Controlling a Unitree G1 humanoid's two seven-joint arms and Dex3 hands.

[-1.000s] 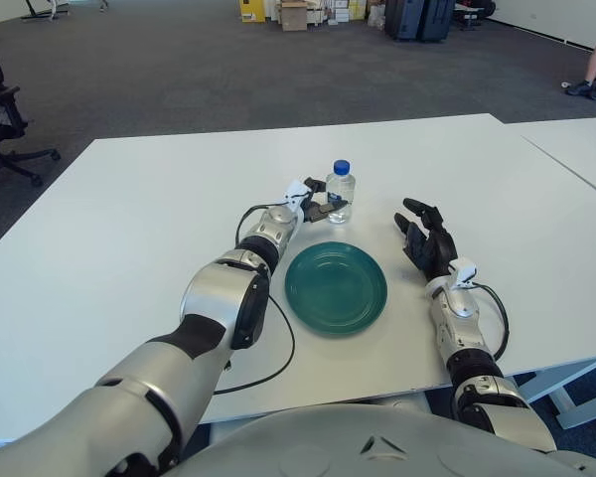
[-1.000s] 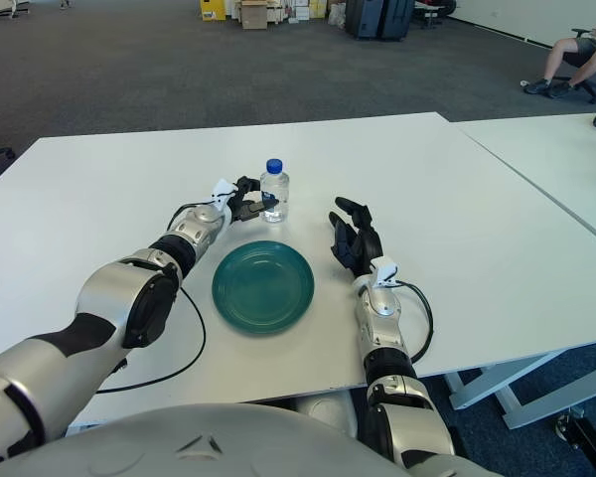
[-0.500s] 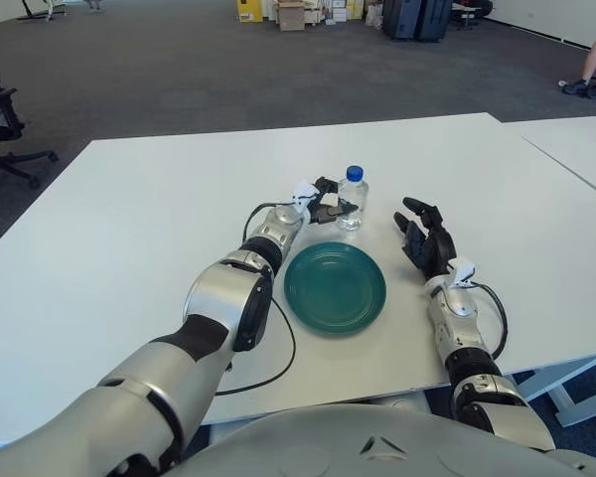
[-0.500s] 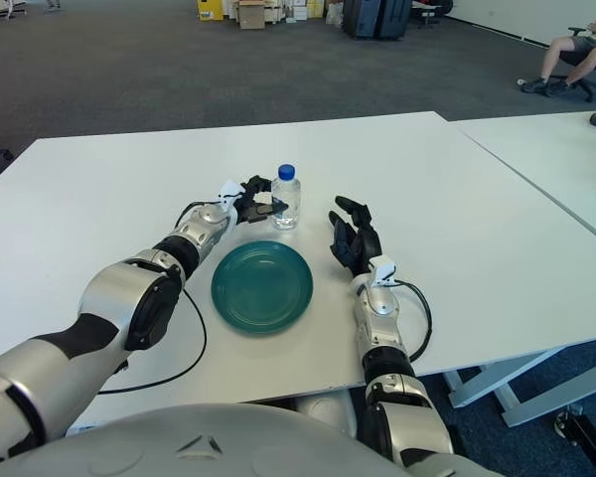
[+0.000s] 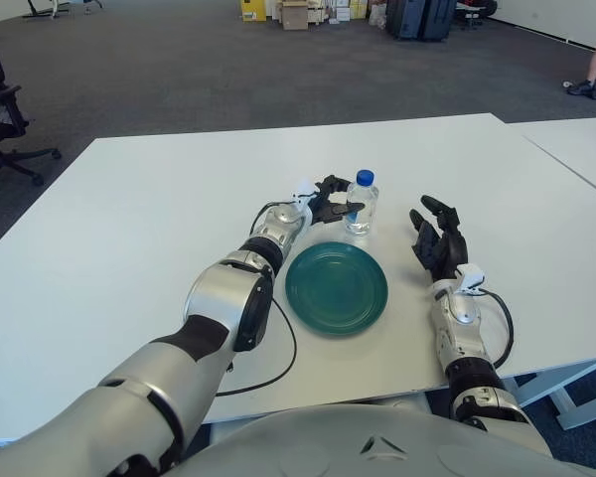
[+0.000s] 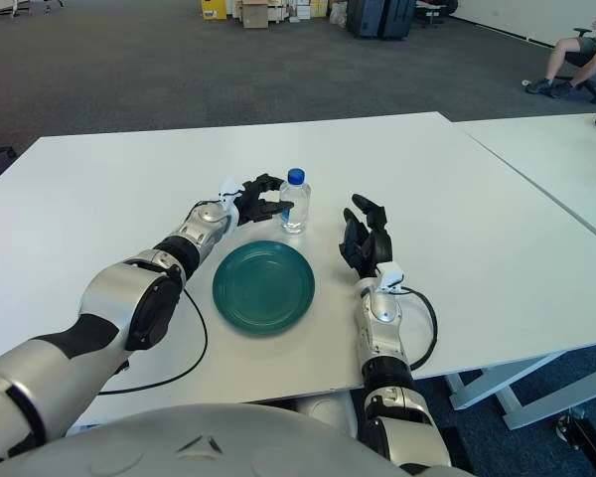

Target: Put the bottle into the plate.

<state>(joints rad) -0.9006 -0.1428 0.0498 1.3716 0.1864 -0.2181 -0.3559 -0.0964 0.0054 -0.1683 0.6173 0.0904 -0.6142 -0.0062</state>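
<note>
Right eye view: left hand (image 6: 256,204) fingers touch bottle (image 6: 296,202) | plate (image 6: 263,286) empty

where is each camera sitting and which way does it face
Left eye view: on the robot's head, facing forward and down at the white table; both arms and the chest show.
Right eye view: same head, slightly to the right, same aim, same body parts.
Shared: the left hand beside the upright bottle, the green plate nearer the robot, and the right hand right of the plate.
</note>
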